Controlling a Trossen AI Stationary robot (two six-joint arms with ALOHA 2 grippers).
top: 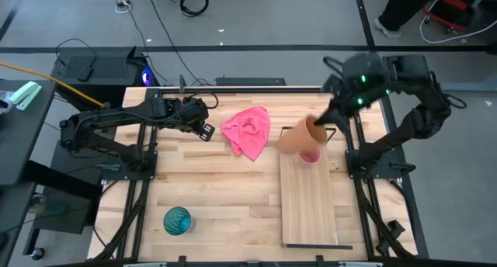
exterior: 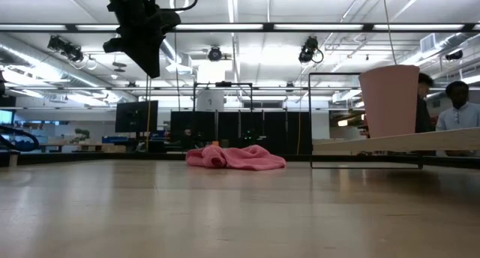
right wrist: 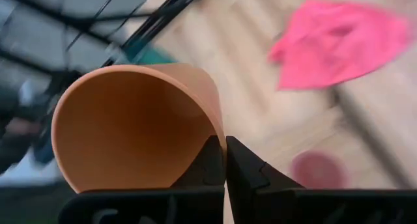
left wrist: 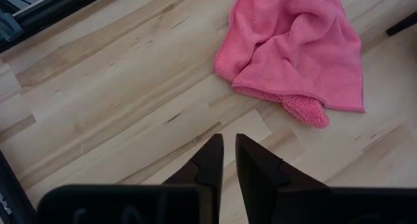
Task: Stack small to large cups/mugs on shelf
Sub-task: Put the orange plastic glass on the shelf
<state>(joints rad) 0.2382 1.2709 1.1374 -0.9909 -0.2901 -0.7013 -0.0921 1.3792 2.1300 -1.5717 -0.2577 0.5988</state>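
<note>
A: Right side first?

B: Right gripper (top: 324, 127) up off the table near the far end of the shelf (top: 311, 213), fingers pinched tight on the rim of the orange-brown cup (top: 301, 135). Cup tipped on its side in the air, mouth toward the wrist camera, wall clamped between the two dark fingers (right wrist: 212, 162).

A: And below it?

B: Pale pink cup (top: 309, 157) upright on the shelf's far end, just beside the hanging orange-brown one, apart from it as far as the high view tells. In the low view, tall and pale (exterior: 390, 100) on the raised board (exterior: 397, 144), with the thin black wire frame (exterior: 334, 119) next to it.

A: Third cup?

B: Teal cup (top: 177, 220) alone on the tabletop (top: 217, 189), near the front left, well apart from the shelf and both arms.

A: Anything in the way?

B: Pink cloth (top: 248, 131) crumpled on the table between the two arms, just beside the shelf's far corner, not on it. Nothing lying on the rest of the shelf board.

A: Left side?

B: Left gripper (top: 203, 129) raised over the far left of the table, close to the cloth, fingers (left wrist: 208, 162) nearly together with only a thin gap, holding nothing.

A: Beyond the table?

B: Two people at the far right of the low view (exterior: 450, 108), partly hidden behind the pale pink cup.
</note>
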